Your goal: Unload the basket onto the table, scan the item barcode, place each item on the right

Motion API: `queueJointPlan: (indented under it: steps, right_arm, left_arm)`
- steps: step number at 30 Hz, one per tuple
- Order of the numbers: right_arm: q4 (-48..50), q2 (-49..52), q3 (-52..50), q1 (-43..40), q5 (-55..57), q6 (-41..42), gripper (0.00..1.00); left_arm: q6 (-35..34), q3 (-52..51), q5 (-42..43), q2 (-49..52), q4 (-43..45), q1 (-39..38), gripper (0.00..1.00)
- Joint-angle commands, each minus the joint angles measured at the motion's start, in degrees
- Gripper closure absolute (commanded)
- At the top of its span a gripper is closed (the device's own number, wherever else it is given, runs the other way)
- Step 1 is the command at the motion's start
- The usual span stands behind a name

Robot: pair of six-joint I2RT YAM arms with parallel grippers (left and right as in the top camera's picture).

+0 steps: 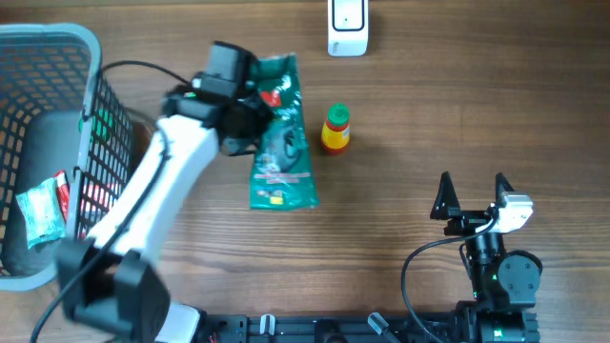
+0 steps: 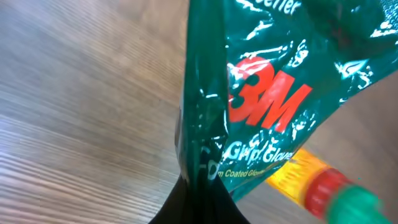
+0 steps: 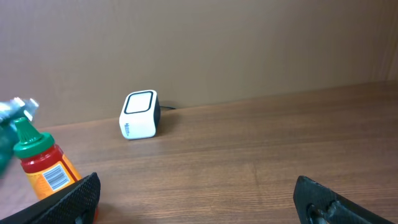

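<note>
Your left hand (image 1: pixel 246 119): clenched on green glove packet (image 1: pixel 283 164). Your right hand (image 1: pixel 473 195): released. Bottle (image 1: pixel 335 129) just beside packet; scanner (image 1: pixel 347 27) beyond.

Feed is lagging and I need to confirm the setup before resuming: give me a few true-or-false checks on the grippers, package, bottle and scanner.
1. The left gripper is shut on the green 3M gloves package. True.
2. The right gripper holds the sauce bottle. False: it is open, empty and apart from the bottle.
3. The white barcode scanner stands at the far side of the table from the arms. True.
4. The gloves package lies in the basket. False: it is outside it, next to the bottle.
</note>
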Motion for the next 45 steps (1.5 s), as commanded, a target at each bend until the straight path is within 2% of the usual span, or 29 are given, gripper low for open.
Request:
queueJointPlan:
  steps: [1, 4, 7, 9, 11, 12, 13, 15, 17, 21, 24, 27, 34, 37, 39, 42, 45]
  right_arm:
    - [0.1, 0.0, -0.1, 0.3, -0.2, -0.8, 0.0]
    - [0.1, 0.0, -0.1, 0.3, -0.2, -0.8, 0.0]
    - [0.1, 0.0, -0.1, 0.3, -0.2, -0.8, 0.0]
    - [0.1, 0.0, -0.1, 0.3, -0.2, -0.8, 0.0]
    - [0.1, 0.0, -0.1, 0.3, -0.2, -0.8, 0.0]
    - [0.1, 0.0, -0.1, 0.3, -0.2, -0.8, 0.0]
    - [0.1, 0.0, -0.1, 0.3, -0.2, -0.8, 0.0]
    - [0.1, 0.0, -0.1, 0.3, -0.2, -0.8, 0.0]
    - [0.1, 0.0, -0.1, 0.3, -0.2, -0.8, 0.0]
    - [0.1, 0.0, -0.1, 0.3, -0.2, -0.8, 0.0]
    - [0.1, 0.0, -0.1, 0.3, -0.2, -0.8, 0.0]
    - [0.1, 0.0, -0.1, 0.3, -0.2, -0.8, 0.0]
    - [0.1, 0.0, -0.1, 0.3, -0.2, -0.8, 0.0]
    - [0.1, 0.0, -0.1, 0.3, -0.2, -0.8, 0.0]
    - [0.1, 0.0, -0.1, 0.3, -0.2, -0.8, 0.0]
    - [0.1, 0.0, -0.1, 0.3, -0.3, -0.8, 0.0]
    - [0.1, 0.0, -0.1, 0.3, -0.2, -0.8, 0.0]
  left_arm:
    - [-8.0, -0.9, -6.0, 4.8, 0.6, -3.2, 0.96]
    - [-11.0, -0.9, -9.0, 8.5, 0.9, -4.9, 0.96]
    - [-11.1, -0.9, -9.2, 10.2, 0.9, -5.4, 0.96]
    - [-11.1, -0.9, -9.9, 10.2, 1.0, -5.9, 0.89]
    - [-10.6, -0.7, -10.7, 10.2, 1.1, -6.4, 0.47]
    - [-10.0, -0.6, -10.8, 10.1, 1.1, -6.5, 0.33]
    - [-8.9, -0.4, -10.7, 9.8, 1.0, -6.5, 0.28]
    - [-5.2, 1.1, -11.4, 8.5, -0.6, -6.2, 0.0]
    - [-1.3, 3.4, -13.9, 6.4, -3.2, -6.0, 0.0]
    - [1.6, 10.5, -28.6, -0.1, -11.6, -5.4, 0.0]
    - [6.2, 14.8, -33.8, -5.2, -12.0, -2.9, 0.0]
    - [13.5, 18.8, -34.5, -11.2, -8.7, 3.0, 0.0]
    - [14.1, 20.0, -34.4, -19.7, -3.3, 20.4, 0.0]
    - [16.4, 20.0, -33.9, -19.6, -2.5, 29.9, 0.0]
    - [16.6, 20.0, -30.7, -18.4, -3.0, 36.3, 0.0]
    - [18.1, 20.0, -16.4, -14.4, -4.5, 48.3, 0.0]
    - [18.1, 20.0, -8.5, -9.4, -6.9, 54.2, 0.0]
